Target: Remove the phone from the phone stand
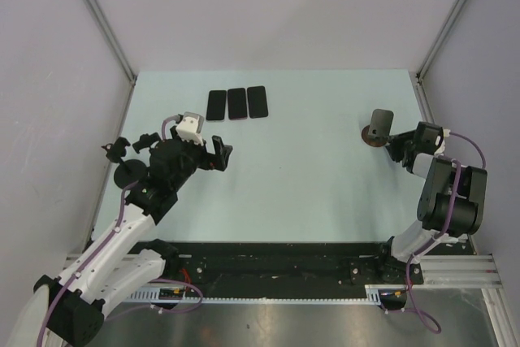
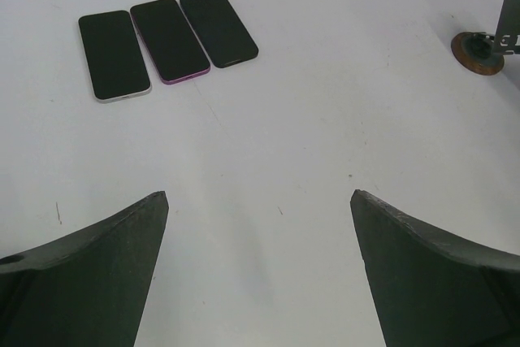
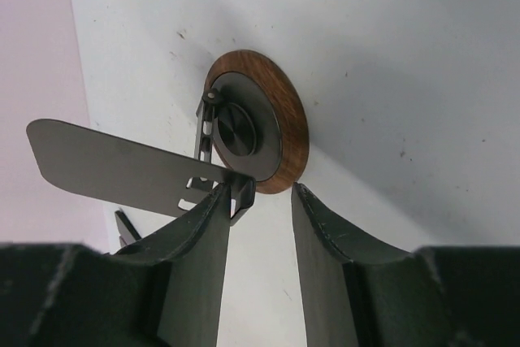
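Row of three black-screened flat phones [image 1: 236, 103] lies face up on the pale green table [image 1: 309, 188], far side, left of centre, side by side and touching or nearly so. In the left wrist view the white-rimmed phone [image 2: 114, 54] is leftmost, the purple-rimmed phone [image 2: 169, 40] in the middle and the dark-rimmed phone [image 2: 218, 28] on the right. Phone stand with round wooden base and dark metal plate [image 1: 379, 126] sits well apart from them, near the table's right edge. The right wrist view shows its wooden base disc [image 3: 291, 132] flat on the table and its tilted dark plate [image 3: 122, 164], slotted near the lower lip, face showing bare metal. Right gripper [image 3: 262, 194] is low, just beside the stand, claw partly apart with only table showing in the gap. One finger [image 3: 203, 241] sits at the plate's lower lip; contact cannot be told. Left gripper [image 2: 260, 201] hangs above bare table near the phones, claw spread wide, gripping nothing.
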Controlling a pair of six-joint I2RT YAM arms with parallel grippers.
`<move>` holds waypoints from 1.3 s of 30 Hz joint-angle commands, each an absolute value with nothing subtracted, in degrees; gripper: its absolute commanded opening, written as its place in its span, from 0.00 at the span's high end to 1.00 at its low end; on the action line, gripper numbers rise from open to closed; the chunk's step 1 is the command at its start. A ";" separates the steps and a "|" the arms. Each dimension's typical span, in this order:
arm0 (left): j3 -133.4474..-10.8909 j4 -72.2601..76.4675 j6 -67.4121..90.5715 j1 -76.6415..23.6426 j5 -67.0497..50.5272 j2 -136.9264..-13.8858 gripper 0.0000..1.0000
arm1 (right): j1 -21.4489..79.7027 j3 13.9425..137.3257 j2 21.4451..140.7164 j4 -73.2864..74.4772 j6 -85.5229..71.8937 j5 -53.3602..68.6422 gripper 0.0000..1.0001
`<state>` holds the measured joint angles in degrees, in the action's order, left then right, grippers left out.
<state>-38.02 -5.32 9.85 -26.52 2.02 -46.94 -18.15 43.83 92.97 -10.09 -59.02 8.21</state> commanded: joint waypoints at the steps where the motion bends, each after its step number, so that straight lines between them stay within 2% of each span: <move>1: -39.29 -4.75 8.09 -26.81 2.81 -46.93 0.00 | -18.81 42.36 95.01 -20.12 -64.07 10.10 0.60; 4: -39.29 -4.83 8.17 -26.81 2.81 -47.11 0.00 | -18.90 42.01 96.41 -20.92 -64.69 10.81 0.68; 5: -39.37 -4.92 8.09 -26.81 2.81 -47.20 0.00 | -18.98 41.75 96.50 -21.09 -64.95 10.90 0.78; 9: -39.46 -5.01 8.26 -26.72 2.55 -47.99 0.00 | -18.81 39.73 94.76 -22.50 -66.18 13.00 1.00; 15: -39.73 -5.01 9.75 -26.72 0.89 -49.92 0.00 | -16.00 34.55 88.69 -24.26 -68.90 19.33 1.00; 18: -39.90 -5.10 11.76 -26.98 -1.21 -50.97 0.00 | -10.92 33.58 84.82 -21.90 -69.61 19.78 1.00; 28: -42.89 -5.01 16.26 -32.52 -4.13 -54.31 0.00 | 16.15 33.57 79.10 -22.41 -76.72 13.63 1.00; 33: -44.47 -5.10 16.44 -34.80 -4.83 -55.72 0.05 | 26.78 33.57 81.03 -26.80 -80.76 12.39 1.00; 39: -45.79 -5.27 16.00 -35.24 -7.99 -58.53 0.13 | 33.39 33.66 82.97 -29.88 -82.35 11.87 1.00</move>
<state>-43.00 -5.91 15.20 -34.63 -4.54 -57.19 30.83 32.95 82.13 -23.09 -79.11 13.23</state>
